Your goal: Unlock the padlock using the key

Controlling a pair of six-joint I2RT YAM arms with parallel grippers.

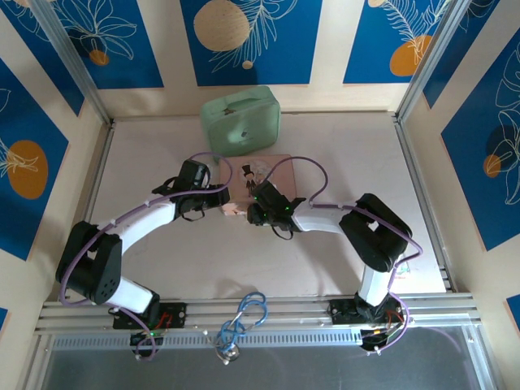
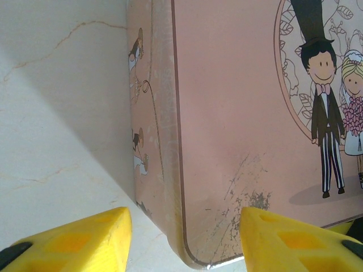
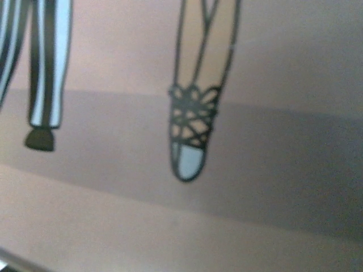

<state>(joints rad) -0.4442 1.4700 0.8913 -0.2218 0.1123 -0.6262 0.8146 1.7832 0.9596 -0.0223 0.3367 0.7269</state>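
Observation:
The padlock and the key are hidden in all views. A pink box with a cartoon bride and groom on its lid lies mid-table. My left gripper is at the box's near left corner. In the left wrist view its yellow fingers stand apart, one over the table and one over the scratched lid, with the corner between them and untouched. My right gripper hovers low over the box's near edge. The right wrist view is a blurred close-up of the lid drawing, with its fingers out of frame.
A mint green case stands just behind the pink box. Aluminium posts and patterned walls close in the table on three sides. A blue cable bundle hangs at the near rail between the arm bases.

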